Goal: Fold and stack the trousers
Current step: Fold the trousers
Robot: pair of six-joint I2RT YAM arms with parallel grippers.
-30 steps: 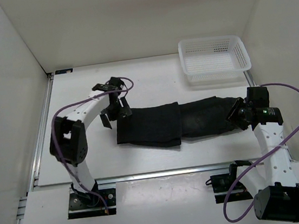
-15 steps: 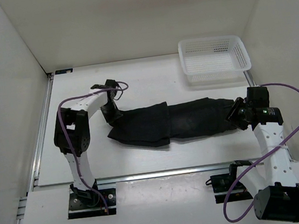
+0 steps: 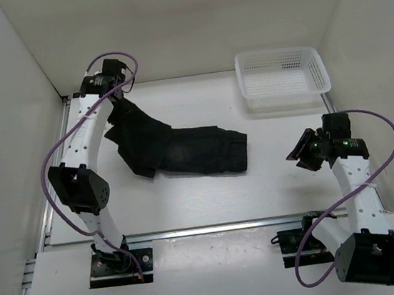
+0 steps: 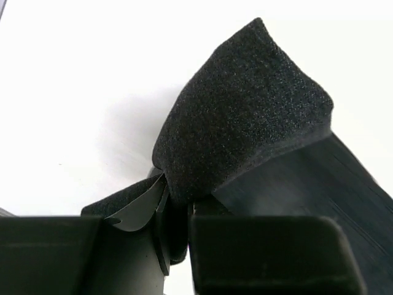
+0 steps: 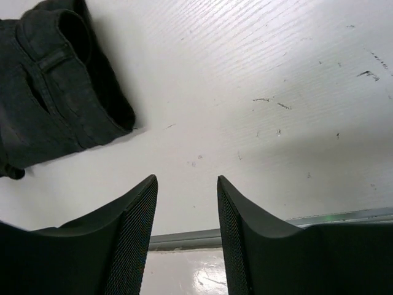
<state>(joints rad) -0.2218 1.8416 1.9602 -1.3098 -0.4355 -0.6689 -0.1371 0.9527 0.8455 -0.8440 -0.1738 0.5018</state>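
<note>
The black trousers (image 3: 197, 151) lie bunched across the left middle of the table, and their left end rises towards the far left corner. There my left gripper (image 3: 119, 106) is shut on that end. In the left wrist view a fold of the trousers (image 4: 245, 117) is pinched between the jaws of the left gripper (image 4: 182, 212). My right gripper (image 3: 300, 153) stands open, low over bare table, well to the right of the cloth. Its fingers (image 5: 132, 215) hold nothing at the right gripper (image 5: 185, 183), and the trousers' waist end (image 5: 49, 86) lies beyond them at the upper left.
A white mesh basket (image 3: 282, 76) stands at the far right of the table (image 3: 204, 208). White walls close in the back and both sides. A metal rail (image 3: 214, 227) runs along the table's near edge.
My left gripper shut on the trousers' left end, then swung up towards the far left corner, dragging the cloth left. The trousers' right end slid away from my right gripper, which stayed put.
</note>
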